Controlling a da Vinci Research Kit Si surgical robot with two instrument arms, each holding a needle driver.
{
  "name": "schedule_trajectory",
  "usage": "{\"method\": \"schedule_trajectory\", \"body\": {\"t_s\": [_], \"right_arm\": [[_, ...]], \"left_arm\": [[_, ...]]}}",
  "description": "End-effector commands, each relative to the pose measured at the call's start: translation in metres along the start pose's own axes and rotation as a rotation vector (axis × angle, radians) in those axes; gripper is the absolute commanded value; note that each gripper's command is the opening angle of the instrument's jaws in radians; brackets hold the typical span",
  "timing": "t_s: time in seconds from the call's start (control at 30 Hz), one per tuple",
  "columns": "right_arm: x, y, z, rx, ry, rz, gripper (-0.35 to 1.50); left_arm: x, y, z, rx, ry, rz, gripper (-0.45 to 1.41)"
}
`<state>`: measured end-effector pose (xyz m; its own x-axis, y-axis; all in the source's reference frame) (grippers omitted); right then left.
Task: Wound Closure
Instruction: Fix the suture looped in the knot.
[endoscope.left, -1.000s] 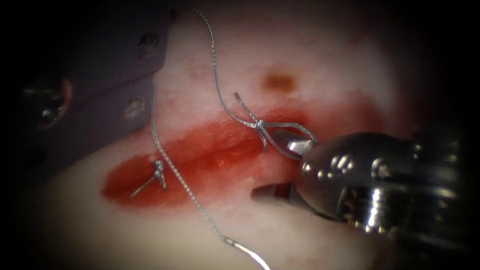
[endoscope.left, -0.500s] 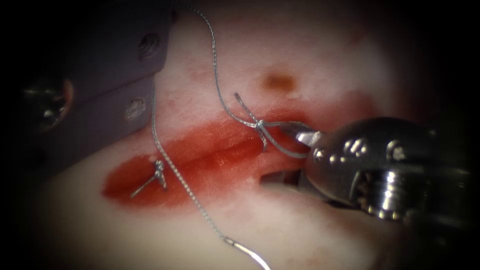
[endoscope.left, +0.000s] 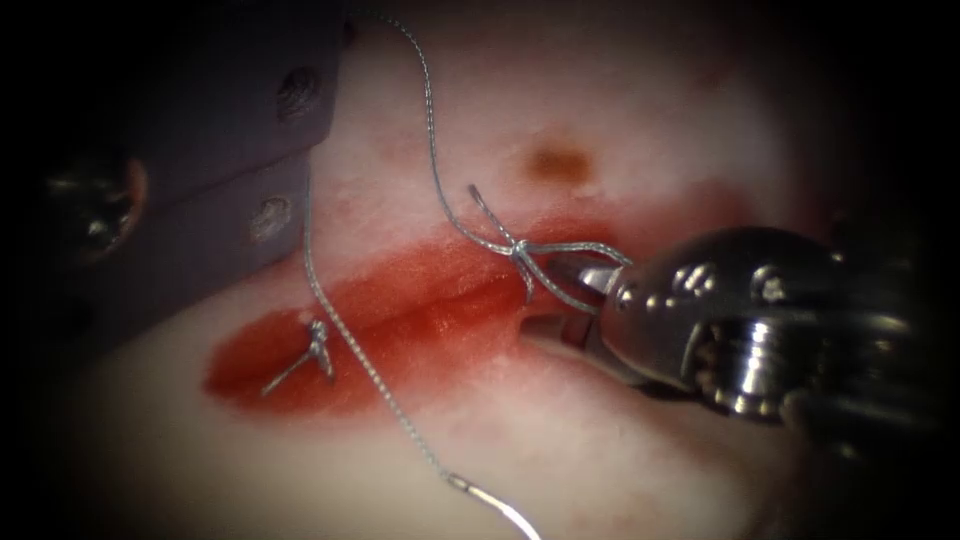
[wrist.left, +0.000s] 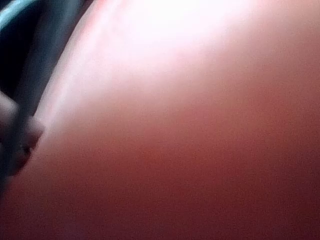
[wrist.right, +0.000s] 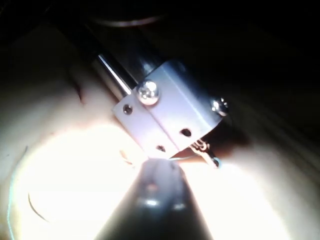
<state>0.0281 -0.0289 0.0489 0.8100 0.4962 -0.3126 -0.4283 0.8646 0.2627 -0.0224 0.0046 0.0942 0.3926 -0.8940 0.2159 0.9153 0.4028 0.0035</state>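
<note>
On the tissue (endoscope.left: 640, 110), wet with red fluid (endoscope.left: 420, 310), I see one knot (endoscope.left: 318, 345) trimmed and another knot (endoscope.left: 519, 248) tied with its loop uncut, the right tool (endoscope.left: 572, 300) with fingers spread about that loop, holding nothing, and the needle (endoscope.left: 500, 503) lying free below the cut (endoscope.left: 450, 300).

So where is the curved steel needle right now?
In the endoscope view the curved steel needle lies free on the pale tissue at the picture's bottom edge, below the red cut, swaged to the grey thread and held by neither tool.
</note>
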Motion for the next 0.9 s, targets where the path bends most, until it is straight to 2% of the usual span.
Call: {"method": "schedule_trajectory", "body": {"t_s": [0.03, 0.17, 0.2, 0.23, 0.4, 0.53, 0.67, 0.9], "right_arm": [[0.0017, 0.0001, -0.0001, -0.001, -0.005, -0.022, -0.35], [0.0016, 0.0, -0.0002, 0.033, -0.132, -0.322, -0.35], [0.0015, 0.0, -0.0004, 0.134, -0.172, -0.464, -0.35], [0.0015, 0.0, -0.0004, 0.134, -0.172, -0.464, -0.35], [0.0007, -0.0006, -0.0006, 0.253, -0.204, -0.75, -0.35], [-0.0004, -0.0017, -0.0007, 0.422, -0.19, -0.812, -0.35], [-0.0013, -0.0031, -0.0008, 0.481, -0.191, -0.84, -0.35], [-0.0023, -0.0055, -0.0015, 0.54, -0.152, -0.868, -0.35]], "left_arm": [[-0.0013, 0.0002, -0.0001, -0.002, -0.006, -0.002, -0.45], [-0.0014, 0.0003, -0.0001, -0.001, -0.005, -0.002, -0.45], [-0.0015, 0.0003, -0.0001, -0.001, -0.005, -0.002, -0.45], [-0.0015, 0.0003, -0.0001, -0.001, -0.005, -0.002, -0.45], [-0.0012, 0.0005, 0.0005, -0.005, -0.011, 0.0, -0.45], [-0.0012, 0.0009, 0.0007, 0.0, -0.014, 0.005, -0.45], [-0.0012, 0.0013, 0.0008, -0.004, -0.016, 0.014, -0.45], [-0.0011, 0.0021, 0.0012, -0.003, -0.012, -0.049, -0.45]]}}
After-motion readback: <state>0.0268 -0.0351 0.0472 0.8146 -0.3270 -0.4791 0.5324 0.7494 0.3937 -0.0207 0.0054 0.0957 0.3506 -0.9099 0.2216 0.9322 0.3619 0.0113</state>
